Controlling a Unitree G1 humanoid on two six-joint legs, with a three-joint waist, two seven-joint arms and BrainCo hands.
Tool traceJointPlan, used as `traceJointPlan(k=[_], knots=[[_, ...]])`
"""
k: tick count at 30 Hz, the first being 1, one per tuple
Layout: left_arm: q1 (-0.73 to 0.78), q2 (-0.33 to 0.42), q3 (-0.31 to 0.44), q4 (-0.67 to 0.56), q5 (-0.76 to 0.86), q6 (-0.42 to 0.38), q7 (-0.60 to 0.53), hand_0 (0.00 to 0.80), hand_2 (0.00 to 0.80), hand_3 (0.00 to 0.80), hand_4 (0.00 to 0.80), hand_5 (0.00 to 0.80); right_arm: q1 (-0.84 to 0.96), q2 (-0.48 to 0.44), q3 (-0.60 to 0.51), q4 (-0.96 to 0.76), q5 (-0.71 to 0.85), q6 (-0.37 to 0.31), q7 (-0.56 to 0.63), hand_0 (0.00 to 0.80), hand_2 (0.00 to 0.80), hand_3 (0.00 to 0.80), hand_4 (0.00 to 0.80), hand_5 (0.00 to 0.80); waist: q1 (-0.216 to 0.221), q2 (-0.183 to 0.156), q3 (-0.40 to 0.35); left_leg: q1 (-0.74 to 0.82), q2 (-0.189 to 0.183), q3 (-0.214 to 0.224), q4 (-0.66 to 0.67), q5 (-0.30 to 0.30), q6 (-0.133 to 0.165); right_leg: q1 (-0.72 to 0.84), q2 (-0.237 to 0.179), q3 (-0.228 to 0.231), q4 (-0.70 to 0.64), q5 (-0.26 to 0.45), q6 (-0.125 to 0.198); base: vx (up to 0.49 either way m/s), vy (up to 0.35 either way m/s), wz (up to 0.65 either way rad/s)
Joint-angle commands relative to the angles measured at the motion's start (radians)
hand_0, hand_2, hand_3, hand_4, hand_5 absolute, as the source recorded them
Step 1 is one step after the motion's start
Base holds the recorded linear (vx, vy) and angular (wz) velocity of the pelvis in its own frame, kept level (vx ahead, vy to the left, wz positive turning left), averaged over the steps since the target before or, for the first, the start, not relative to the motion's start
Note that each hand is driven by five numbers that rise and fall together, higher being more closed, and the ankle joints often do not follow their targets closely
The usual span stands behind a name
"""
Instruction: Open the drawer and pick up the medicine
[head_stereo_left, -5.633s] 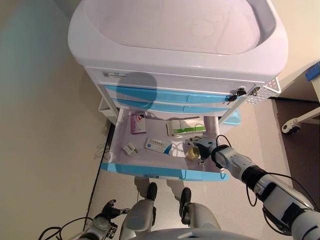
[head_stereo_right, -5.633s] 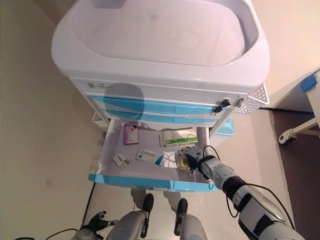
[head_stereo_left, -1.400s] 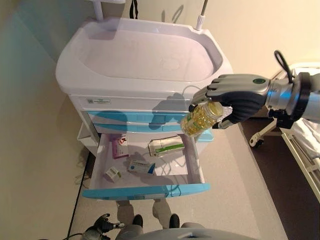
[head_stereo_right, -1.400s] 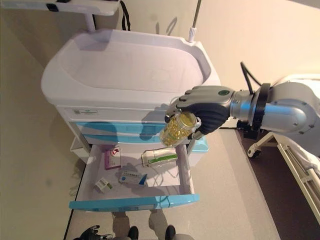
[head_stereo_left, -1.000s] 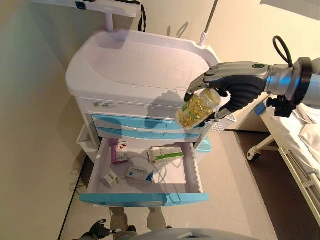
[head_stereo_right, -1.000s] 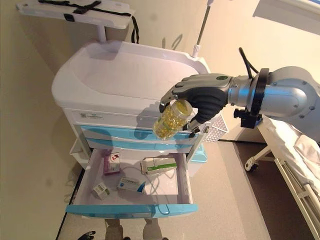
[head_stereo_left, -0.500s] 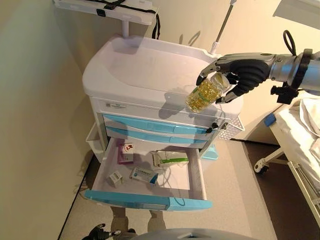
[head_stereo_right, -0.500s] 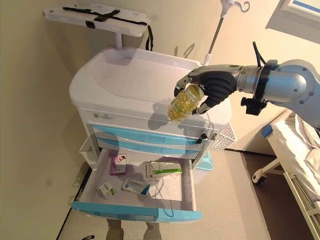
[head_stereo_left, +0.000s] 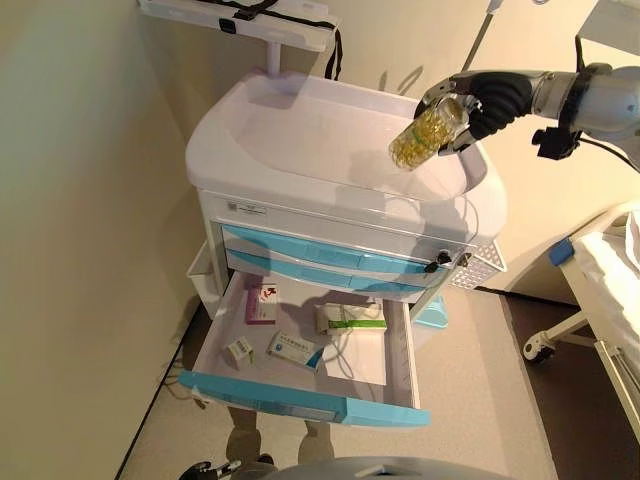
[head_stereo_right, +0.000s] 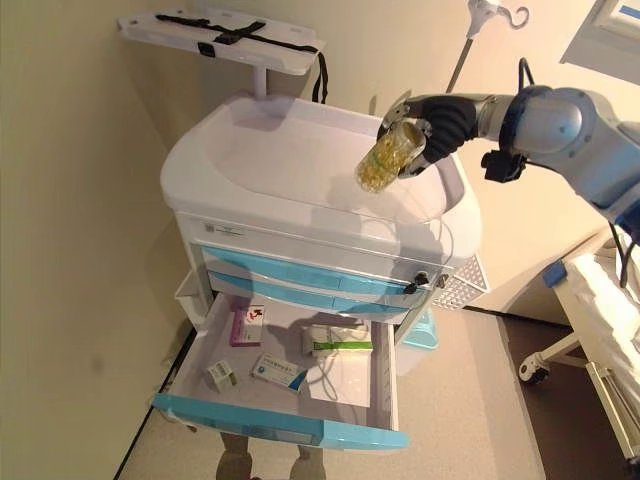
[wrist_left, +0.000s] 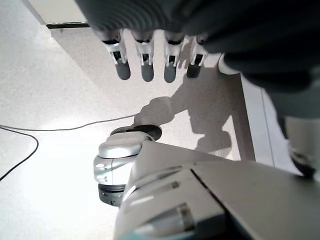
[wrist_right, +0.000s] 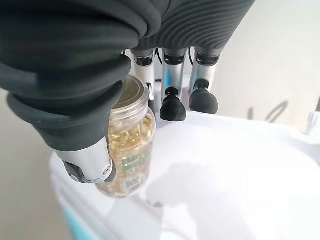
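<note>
My right hand (head_stereo_left: 492, 97) is shut on a clear bottle of yellow capsules (head_stereo_left: 426, 134), held tilted in the air over the right side of the cart's white top tray (head_stereo_left: 300, 140). In the right wrist view the thumb and fingers (wrist_right: 172, 102) curl round the bottle (wrist_right: 127, 150). The bottom blue-fronted drawer (head_stereo_left: 300, 402) stands open. In it lie a pink box (head_stereo_left: 262, 303), a green-and-white box (head_stereo_left: 352, 318), a blue-and-white box (head_stereo_left: 292, 349) and a small box (head_stereo_left: 239, 351). My left hand (wrist_left: 145, 55) hangs beside my leg, its fingers straight and empty.
Two shut blue drawers (head_stereo_left: 320, 262) sit above the open one. A wire basket (head_stereo_left: 478, 268) hangs on the cart's right side. A shelf with black straps (head_stereo_left: 240, 15) is mounted behind the cart. A wall runs along the left and a bed (head_stereo_left: 612, 270) stands at right.
My right hand has carried the bottle up out of the drawer, away from me and over the cart's top tray. The camera has also shifted, showing the cart from farther off.
</note>
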Motion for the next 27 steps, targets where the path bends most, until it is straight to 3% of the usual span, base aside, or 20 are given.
traceJointPlan(k=[1,7,14,27], knots=[[0.013,0.013,-0.024,0.051,-0.004,0.01,-0.023,0.0,0.0,0.0,0.0,0.0,-0.125,0.014,-0.004,0.151,-0.035,0.04,-0.051,0.8,0.8,0.8,0.8,0.8,0.044,-0.055,-0.013,-0.016,-0.02,0.025,0.039,-0.033,-0.028,-0.021,-0.017,-0.012,0.057,0.031,0.062,0.051,-0.022,0.18],[-0.005,0.024,-0.041,0.057,-0.016,0.023,-0.028,0.0,0.0,0.0,0.0,0.0,-0.142,0.121,-0.033,0.395,-0.177,0.081,-0.043,0.8,0.8,0.8,0.8,0.8,0.06,-0.067,-0.011,-0.015,-0.023,0.009,0.042,-0.038,-0.026,-0.012,-0.016,-0.028,0.058,0.022,0.059,0.027,-0.015,0.07],[-0.024,0.034,-0.05,0.053,-0.017,0.036,-0.036,0.0,0.0,0.0,0.0,0.0,-0.113,0.192,-0.072,0.537,-0.329,0.11,-0.039,0.8,0.8,0.8,0.8,0.8,0.077,-0.081,0.001,-0.024,-0.026,-0.007,0.047,-0.037,-0.022,-0.015,-0.016,-0.041,0.06,0.021,0.056,0.014,-0.01,0.07],[-0.045,0.041,-0.05,0.04,-0.022,0.044,-0.045,0.0,0.0,0.0,0.0,0.0,-0.002,0.236,-0.11,0.449,-0.374,0.134,0.024,0.8,0.8,0.8,0.8,0.8,0.097,-0.091,0.026,-0.036,-0.03,-0.027,0.041,-0.03,-0.019,-0.022,-0.017,-0.056,0.058,0.019,0.056,0.005,-0.003,0.06]])
